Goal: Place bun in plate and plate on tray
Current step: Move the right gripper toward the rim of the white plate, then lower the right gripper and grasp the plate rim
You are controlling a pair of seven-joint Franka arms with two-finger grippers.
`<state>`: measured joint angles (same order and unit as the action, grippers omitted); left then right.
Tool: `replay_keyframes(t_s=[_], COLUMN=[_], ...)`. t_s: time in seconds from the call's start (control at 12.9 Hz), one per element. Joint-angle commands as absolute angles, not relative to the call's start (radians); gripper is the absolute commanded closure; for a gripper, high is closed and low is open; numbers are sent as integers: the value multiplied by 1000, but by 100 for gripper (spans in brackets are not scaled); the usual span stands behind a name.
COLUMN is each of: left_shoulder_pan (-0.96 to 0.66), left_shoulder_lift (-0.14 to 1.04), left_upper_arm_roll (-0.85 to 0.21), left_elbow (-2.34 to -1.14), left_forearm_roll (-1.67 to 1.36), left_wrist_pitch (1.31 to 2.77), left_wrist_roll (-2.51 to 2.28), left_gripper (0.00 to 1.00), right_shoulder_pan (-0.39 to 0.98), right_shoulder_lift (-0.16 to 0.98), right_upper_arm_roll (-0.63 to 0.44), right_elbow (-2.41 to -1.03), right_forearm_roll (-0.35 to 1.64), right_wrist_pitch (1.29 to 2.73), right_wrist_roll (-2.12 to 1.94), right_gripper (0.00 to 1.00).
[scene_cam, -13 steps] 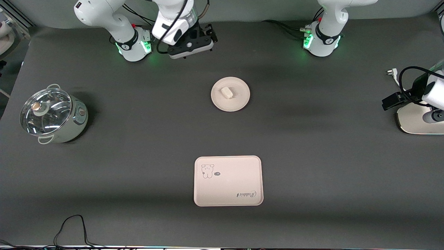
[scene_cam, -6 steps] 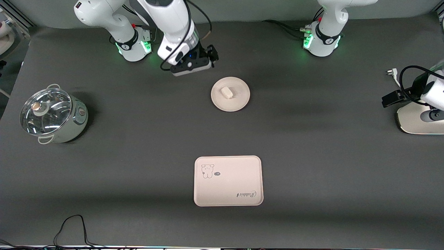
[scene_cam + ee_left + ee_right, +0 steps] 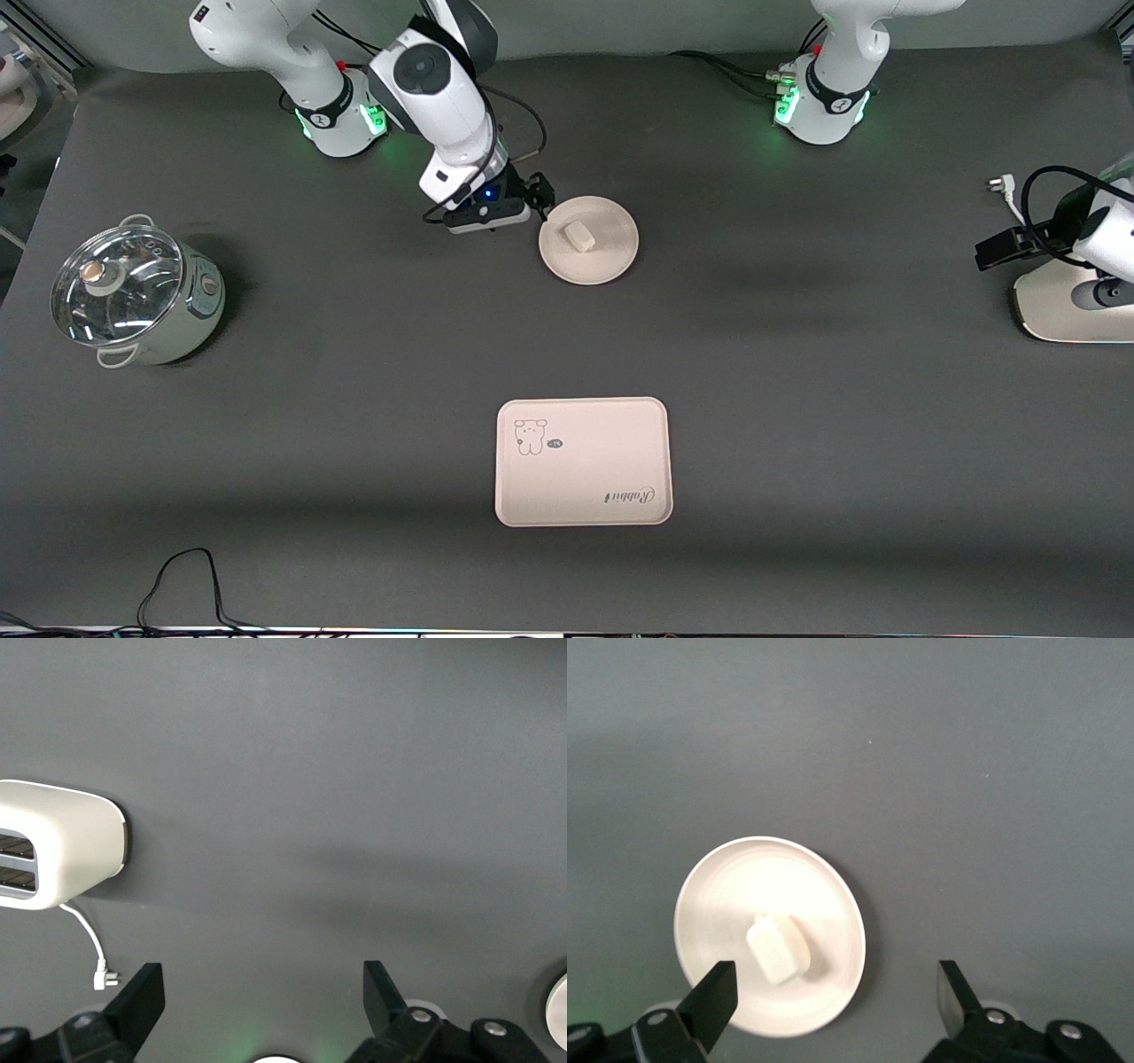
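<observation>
The bun (image 3: 579,236) already lies in the plate (image 3: 611,257), well apart from the tray (image 3: 582,478) on the tabletop. The right claw (image 3: 483,215) hangs released beside the plate's rim; the left claw (image 3: 261,1005) waits, released. The plate looks stiff and smooth, maybe slippery, so pinch its raised rim and keep it level

A dark grey table (image 3: 797,399) is seen, edged by a pale grey wall (image 3: 620,22). Soft shadow bands are cast across it.
</observation>
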<state>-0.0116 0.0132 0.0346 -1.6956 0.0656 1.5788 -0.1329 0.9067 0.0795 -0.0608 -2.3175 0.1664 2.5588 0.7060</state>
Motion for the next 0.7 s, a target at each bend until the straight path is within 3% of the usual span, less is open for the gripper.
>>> replay_keyframes(t_s=[0.0, 0.31, 0.62], left_shoulder_pan=[-15, -18, -18], left_shoulder_lift=[46, 52, 52], left_upper_arm_roll=[41, 40, 40], left_elbow=[-1652, -1652, -1652], left_forearm_roll=[66, 64, 64], left_wrist_pitch=[1554, 1554, 1551], left_wrist_roll=[-109, -109, -109], left_gripper=[0, 0, 0], right_shoulder_pan=[959, 968, 974], right_shoulder_lift=[190, 339, 400], right_upper_arm_roll=[-64, -63, -63], right_elbow=[-2322, -2329, -2342], right_forearm_roll=[186, 186, 186], right_wrist_pitch=[2705, 2900, 2981], right_wrist_roll=[778, 799, 801], right_gripper=[0, 0, 0])
